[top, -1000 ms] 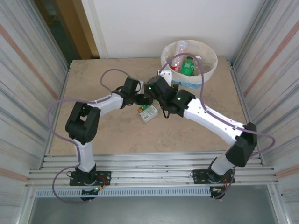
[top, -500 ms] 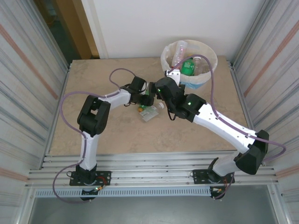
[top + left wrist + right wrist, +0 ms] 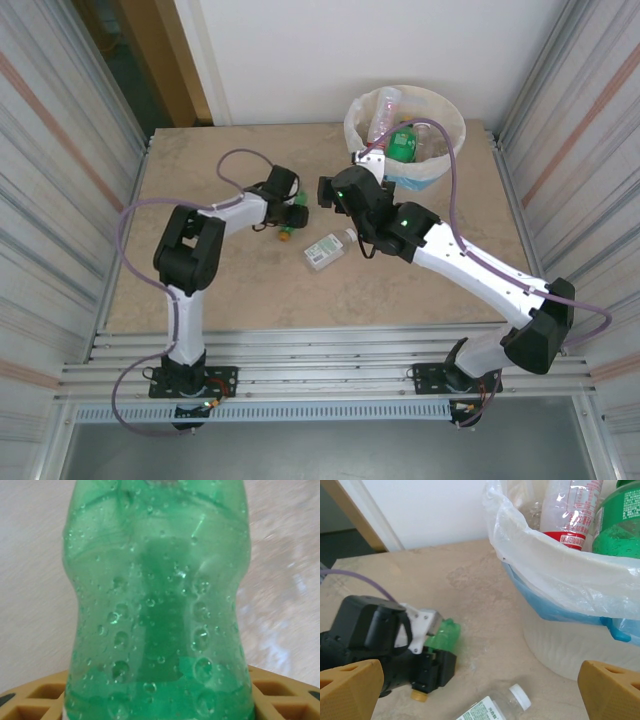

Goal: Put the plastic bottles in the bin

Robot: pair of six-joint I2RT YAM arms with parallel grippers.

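Note:
A green plastic bottle (image 3: 160,605) with an orange cap (image 3: 418,696) lies across the jaws of my left gripper (image 3: 290,214), which is shut on its body just above the table. In the right wrist view the same green bottle (image 3: 444,635) sticks out of the left gripper (image 3: 415,655). A clear bottle (image 3: 328,248) with a white cap and a green-and-white label lies loose on the table beside it. My right gripper (image 3: 480,669) hangs open above that clear bottle (image 3: 495,707), holding nothing. The bin (image 3: 440,150) stands at the back right with several bottles inside.
The bin's translucent bag with a blue edge (image 3: 555,587) droops over its rim. Inside are a clear bottle with a red label (image 3: 570,515) and a green one (image 3: 620,530). Corrugated metal walls close both sides of the table (image 3: 200,290).
My left gripper has closed on the green bottle and drawn it slightly left. The right arm has barely moved, with its jaws still wide. The clear bottle has stayed roughly where it was.

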